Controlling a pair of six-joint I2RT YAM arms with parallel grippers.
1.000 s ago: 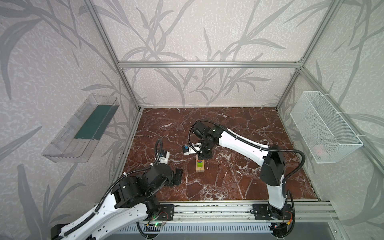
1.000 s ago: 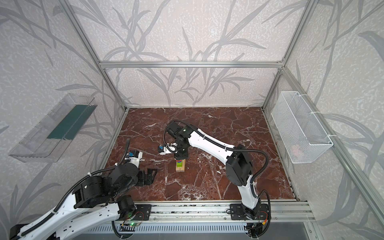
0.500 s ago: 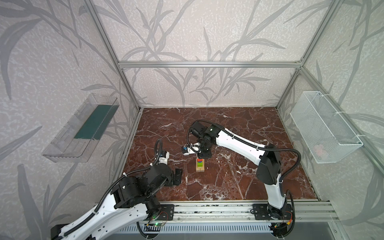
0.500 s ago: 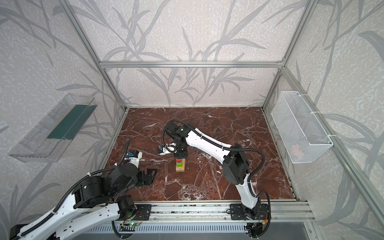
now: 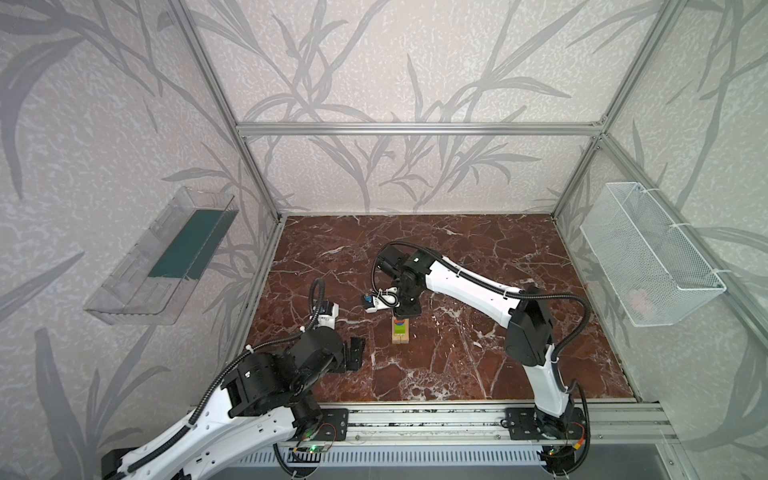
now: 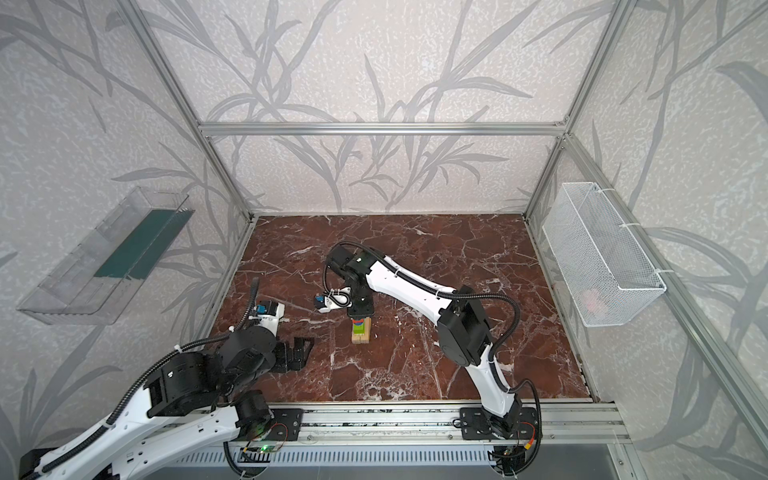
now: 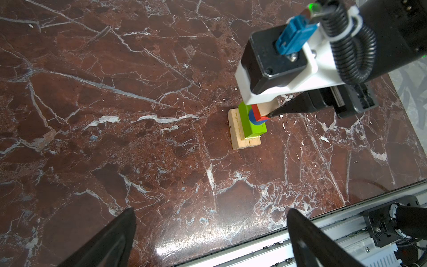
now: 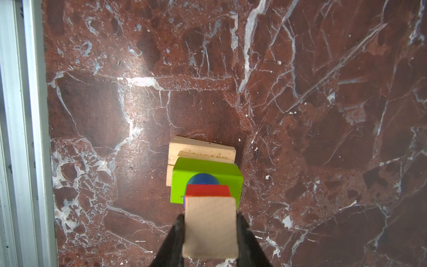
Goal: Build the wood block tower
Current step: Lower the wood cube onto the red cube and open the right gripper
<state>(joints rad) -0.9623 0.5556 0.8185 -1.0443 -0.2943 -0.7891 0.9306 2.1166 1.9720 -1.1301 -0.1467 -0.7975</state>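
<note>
- My right hand (image 8: 210,233) is clamped on a pale wood piece (image 8: 209,215), one finger on each side face. From here I only see a flat pale face, so I can't tell its full shape.
- The tower (image 5: 400,330) stands mid table (image 5: 457,374), directly under that hand. It has pale planks (image 8: 198,150) at the base, then the lime-green oblong (image 8: 184,178), the blue piece (image 8: 202,179) and the red cube (image 8: 208,190) on top.
- Step in hand, as I judge it, is seating the pale piece on the red cube as the cap.
- In the right wrist view the piece lies over the cube. I can't tell whether it is touching yet or just above.
- To do it well I'd come straight down with no sideways drift and keep the bottom face flat to the cube top.
- I'd centre on the cube. The cube and blue piece sit near the middle of the green oblong, so an off-centre load could tip the upper blocks.
- Release should be slow, both fingers parting evenly, only once the piece bears its own weight, then lift straight up clear of the stack.
- The main risk is a finger dragging the piece or nudging the cube on the way out. The footprint is small, so there's little margin.
- My left hand (image 5: 356,352) is wide open and holds nothing, raised over the table, well apart from the tower. I'd leave it parked there.
</note>
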